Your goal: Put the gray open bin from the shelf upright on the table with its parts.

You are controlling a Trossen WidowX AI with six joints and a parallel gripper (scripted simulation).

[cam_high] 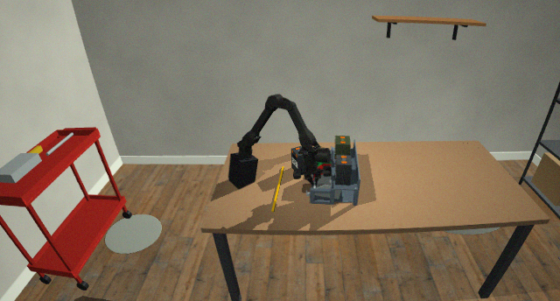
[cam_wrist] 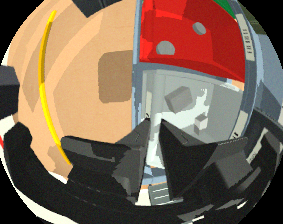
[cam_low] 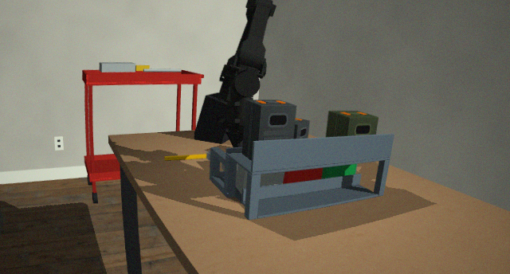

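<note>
Gray open bin is still-walled by the look of it, prob. light, stiff plastic, maybe slick; loose gray parts inside could slide, so keep it lvl. Best hold: mid-wall on the near side, w/ fingers straddling the rim.

Gripper is nearly closed, a narrow gap left, apparently pinching that wall. In the wrist view the bin's body lies from fingertips toward 1–2 o'clock, red bin just past it at abt 12–1. Gray bin is in the blue-gray shelf, not yet on the table. Next prob.: small lift, then out toward 9 o'clock, w/o snagging the rail.
</note>
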